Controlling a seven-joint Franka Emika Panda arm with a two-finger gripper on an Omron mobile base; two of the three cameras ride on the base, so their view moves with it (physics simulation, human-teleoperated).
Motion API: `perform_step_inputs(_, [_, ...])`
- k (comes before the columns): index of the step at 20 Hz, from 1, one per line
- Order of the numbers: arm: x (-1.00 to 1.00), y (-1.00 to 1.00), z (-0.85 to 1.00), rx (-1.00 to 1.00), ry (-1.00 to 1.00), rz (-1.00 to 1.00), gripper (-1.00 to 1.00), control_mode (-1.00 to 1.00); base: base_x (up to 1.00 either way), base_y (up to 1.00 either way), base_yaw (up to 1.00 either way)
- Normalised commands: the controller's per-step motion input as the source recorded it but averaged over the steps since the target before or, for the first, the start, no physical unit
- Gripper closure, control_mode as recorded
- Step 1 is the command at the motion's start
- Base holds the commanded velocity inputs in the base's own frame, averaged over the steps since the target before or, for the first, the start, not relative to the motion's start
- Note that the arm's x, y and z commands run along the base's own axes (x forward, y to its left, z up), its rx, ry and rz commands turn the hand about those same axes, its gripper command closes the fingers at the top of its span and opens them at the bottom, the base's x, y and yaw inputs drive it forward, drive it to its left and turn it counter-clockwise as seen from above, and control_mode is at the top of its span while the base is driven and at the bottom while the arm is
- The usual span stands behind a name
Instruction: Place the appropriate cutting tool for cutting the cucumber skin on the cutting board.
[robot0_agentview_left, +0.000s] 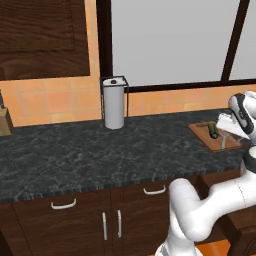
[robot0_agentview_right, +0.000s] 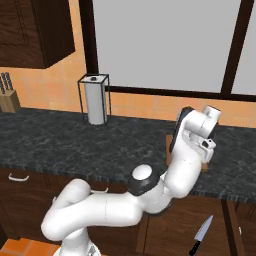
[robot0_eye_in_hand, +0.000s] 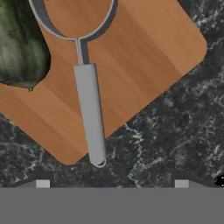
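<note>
On the dark counter, the cutting board (robot0_eye_in_hand: 144, 57) holds the cucumber (robot0_eye_in_hand: 19, 48) and a grey-handled peeler (robot0_eye_in_hand: 89, 109) lying flat. Just above, the gripper (robot0_agentview_left: 231, 125) hovers; its fingers are spread wide. Placement looks finished, so next comes lifting clear.

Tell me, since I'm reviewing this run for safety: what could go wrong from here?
1. The peeler lies on the cutting board with its handle tip past the board's edge; the open claw hangs close above and could knock it off when it moves.
2. The cucumber lies right beside the peeler's loop, so a bump might roll it.
3. A knife lies in the open drawer; a driving base might hit the drawer.
</note>
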Motion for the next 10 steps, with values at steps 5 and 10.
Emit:
perform_step_inputs(5, [-0.7,0.78,0.79,-0.02,0.0,-0.07,-1.0,-1.0,0.0,0.0,0.0])
perform_step_inputs(10, [-0.82,1.0,0.06,-0.02,0.0,-0.02,-1.0,-1.0,0.0,0.0,0.0])
